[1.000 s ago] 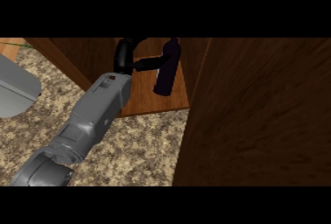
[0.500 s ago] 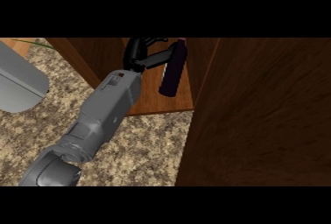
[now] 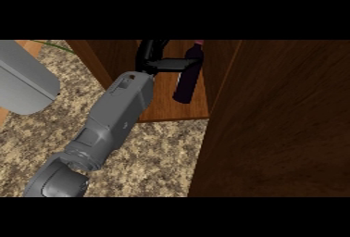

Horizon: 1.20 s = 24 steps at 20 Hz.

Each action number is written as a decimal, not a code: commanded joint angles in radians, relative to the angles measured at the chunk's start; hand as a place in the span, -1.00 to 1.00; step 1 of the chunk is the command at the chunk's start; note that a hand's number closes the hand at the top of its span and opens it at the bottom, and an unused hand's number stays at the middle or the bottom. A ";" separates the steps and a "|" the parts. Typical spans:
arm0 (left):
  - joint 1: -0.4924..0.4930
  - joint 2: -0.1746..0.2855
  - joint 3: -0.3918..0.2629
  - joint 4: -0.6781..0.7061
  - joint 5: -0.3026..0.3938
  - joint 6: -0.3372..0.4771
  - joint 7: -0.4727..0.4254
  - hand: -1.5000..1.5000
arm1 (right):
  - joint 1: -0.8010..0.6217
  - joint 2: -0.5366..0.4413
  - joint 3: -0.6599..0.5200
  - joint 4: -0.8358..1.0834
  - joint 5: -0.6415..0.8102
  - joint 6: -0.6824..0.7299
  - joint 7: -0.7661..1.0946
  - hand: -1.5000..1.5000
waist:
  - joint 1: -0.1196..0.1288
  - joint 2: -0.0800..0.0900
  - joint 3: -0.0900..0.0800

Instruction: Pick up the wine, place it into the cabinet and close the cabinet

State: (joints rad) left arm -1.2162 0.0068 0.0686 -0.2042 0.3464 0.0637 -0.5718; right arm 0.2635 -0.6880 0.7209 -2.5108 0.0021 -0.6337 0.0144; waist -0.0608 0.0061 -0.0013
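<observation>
You see black right hand [image 3: 154, 59], fingers open beside dark glass wine bottle [image 3: 185, 90], 12 o'clock, in brown wooden cabinet [image 3: 174, 110].

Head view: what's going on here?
The right robot hand is open beside the wine bottle, which is inside the open cabinet. Whether the bottle touches the cabinet's wooden floor cannot be told. The cabinet door stands open at the right, so closing is not yet done.
</observation>
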 commanded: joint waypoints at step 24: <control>0.476 -0.007 -0.318 -0.474 0.224 -0.148 0.087 -1.00 | 0.089 -0.068 -0.030 -0.208 -0.039 -0.059 0.082 -1.00 | 0.073 -0.026 0.000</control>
State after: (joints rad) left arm -0.8281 -0.0002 -0.2012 -0.5791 0.5462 -0.0907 -0.5202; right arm 0.3164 -0.7387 0.6904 -2.5122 0.0027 -0.6837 -0.0029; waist -0.0007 -0.0215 -0.0003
